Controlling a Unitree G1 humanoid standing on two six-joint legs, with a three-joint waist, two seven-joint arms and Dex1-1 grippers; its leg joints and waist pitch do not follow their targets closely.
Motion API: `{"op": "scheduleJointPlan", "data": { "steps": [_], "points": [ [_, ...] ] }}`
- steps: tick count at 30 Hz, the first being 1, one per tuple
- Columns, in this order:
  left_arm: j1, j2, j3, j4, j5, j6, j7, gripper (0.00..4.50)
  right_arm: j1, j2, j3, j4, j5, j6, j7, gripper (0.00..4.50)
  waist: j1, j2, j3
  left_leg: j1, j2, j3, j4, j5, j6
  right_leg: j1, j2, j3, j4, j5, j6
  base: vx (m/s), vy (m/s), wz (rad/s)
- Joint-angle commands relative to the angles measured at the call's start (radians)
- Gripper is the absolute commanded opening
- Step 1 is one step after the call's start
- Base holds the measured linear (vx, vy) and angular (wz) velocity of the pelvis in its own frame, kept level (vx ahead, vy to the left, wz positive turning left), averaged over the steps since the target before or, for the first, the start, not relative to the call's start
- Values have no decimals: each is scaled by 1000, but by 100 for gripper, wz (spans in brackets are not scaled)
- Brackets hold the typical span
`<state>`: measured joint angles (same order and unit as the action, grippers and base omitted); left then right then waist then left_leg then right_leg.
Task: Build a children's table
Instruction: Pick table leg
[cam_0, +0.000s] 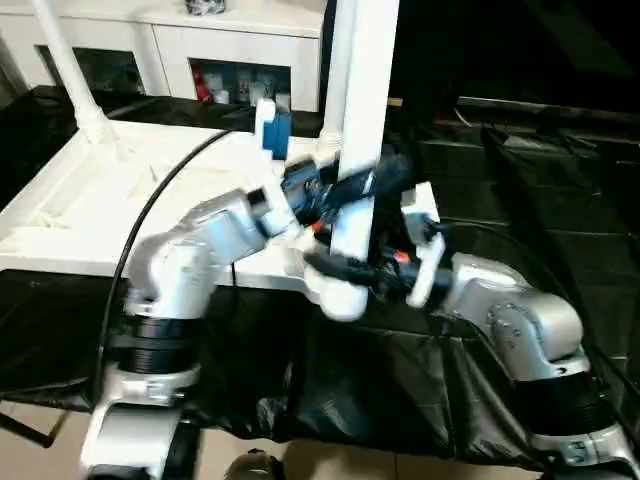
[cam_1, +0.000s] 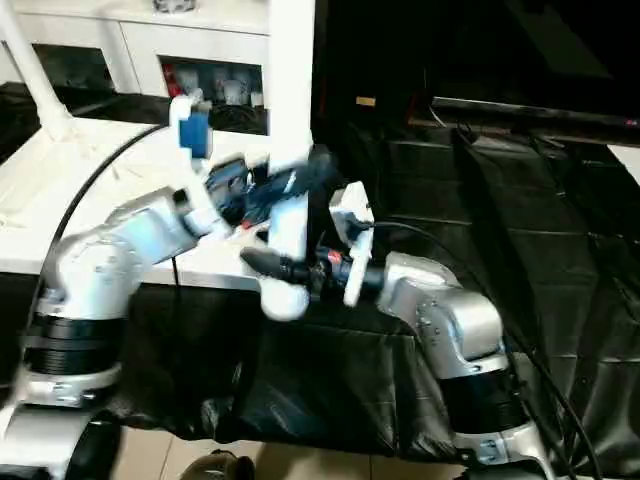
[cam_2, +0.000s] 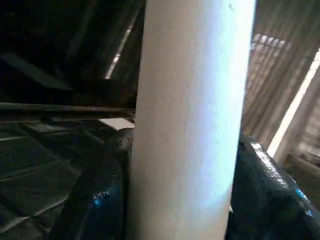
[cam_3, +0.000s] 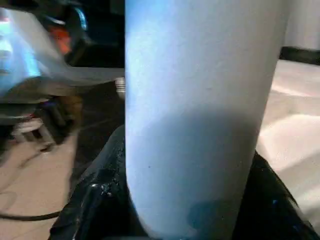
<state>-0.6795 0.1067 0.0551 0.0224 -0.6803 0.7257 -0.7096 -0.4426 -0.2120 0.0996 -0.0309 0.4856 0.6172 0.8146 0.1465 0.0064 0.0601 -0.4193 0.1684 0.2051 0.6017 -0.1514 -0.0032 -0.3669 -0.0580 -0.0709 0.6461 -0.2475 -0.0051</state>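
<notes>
The large black-covered work table (cam_0: 560, 170) lies open beyond the right gripper (cam_1: 300, 268). The white plastic rectangular tabletop (cam_0: 90, 215) lies upside down by the left gripper (cam_0: 345, 190), its edge under both. Both grippers clamp one upright white tapered tubular leg (cam_0: 362, 120), left above right.

White leg (cam_0: 362, 120): smooth matt plastic tube. Table top (cam_0: 90, 205): the same white plastic, faintly glossy. Surface (cam_0: 520, 190): black creased sheeting with a dull sheen. Forearms (cam_0: 190, 255): satin silver metal. Pincer fingers (cam_2: 265, 190): glossy black.
</notes>
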Motion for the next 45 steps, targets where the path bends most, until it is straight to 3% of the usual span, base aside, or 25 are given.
{"op": "scheduleJointPlan", "data": {
  "steps": [1,5,6,8,13,17,23,24,28,30,36,45],
  "points": [
    [-17,-11,-21,-5,19,-1,39,275,-23,5,-13,13,-48,-41,-74,192,-1,9,-76,47,81,-52,-75,-196,-76,27,-113,60,-77,2,-170,0,0,0],
    [-34,-63,-5,45,85,-32,197,275,-40,25,-12,32,-72,-47,-130,192,-4,1,-75,48,80,-49,-72,-192,-67,27,-112,61,-79,8,-178,0,0,0],
    [-34,-63,-5,45,85,-32,197,247,-40,25,-12,32,-72,-47,-130,192,-2,4,-75,48,81,-50,-72,-191,-65,27,-113,61,-79,4,-176,0,0,0],
    [-39,-83,13,56,98,-55,234,240,-47,36,-15,33,-82,-47,-154,192,0,-2,-76,45,81,-50,-71,-179,-54,30,-116,62,-79,8,-172,0,0,0],
    [-31,-93,24,35,63,-41,222,209,-63,45,-21,42,-85,-55,-171,192,-1,2,-78,44,80,-51,-70,-157,-42,29,-111,59,-75,32,-168,0,0,0],
    [-35,-72,9,22,66,-49,196,204,-78,38,-29,66,-85,-68,-173,192,-1,-1,-76,45,79,-50,-70,-166,-40,28,-113,59,-77,16,-172,0,0,0],
    [-57,-52,17,42,74,-58,178,200,-78,15,-30,80,-97,-74,-168,192,0,10,-76,49,81,-51,-73,-190,-66,24,-110,60,-77,3,-158,0,0,0],
    [-59,-49,14,45,75,-58,171,200,-80,15,-33,83,-96,-72,-169,248,-1,10,-77,49,80,-51,-74,-192,-70,25,-109,60,-77,12,-158,0,0,0],
    [-59,-43,-24,40,88,-61,146,197,-96,0,-56,92,-69,-55,-151,271,-2,4,-78,47,79,-50,-71,-177,-63,30,-111,60,-74,40,-167,0,0,0],
    [-58,-40,-36,38,93,-63,137,195,-101,-12,-52,88,-70,-54,-138,305,-2,4,-77,46,78,-50,-70,-174,-57,30,-111,60,-75,36,-168,0,0,0],
    [-46,-11,-70,20,99,-60,87,192,-129,-82,-38,89,-36,-10,-42,310,1,-5,-76,45,78,-47,-67,-152,-31,30,-111,59,-75,20,-174,0,0,0],
    [-62,36,-120,40,137,-86,25,190,-150,-163,21,91,-23,49,85,310,4,-3,-78,44,78,-47,-62,-134,-16,31,-109,58,-74,25,-181,0,0,0]
  ]
}}
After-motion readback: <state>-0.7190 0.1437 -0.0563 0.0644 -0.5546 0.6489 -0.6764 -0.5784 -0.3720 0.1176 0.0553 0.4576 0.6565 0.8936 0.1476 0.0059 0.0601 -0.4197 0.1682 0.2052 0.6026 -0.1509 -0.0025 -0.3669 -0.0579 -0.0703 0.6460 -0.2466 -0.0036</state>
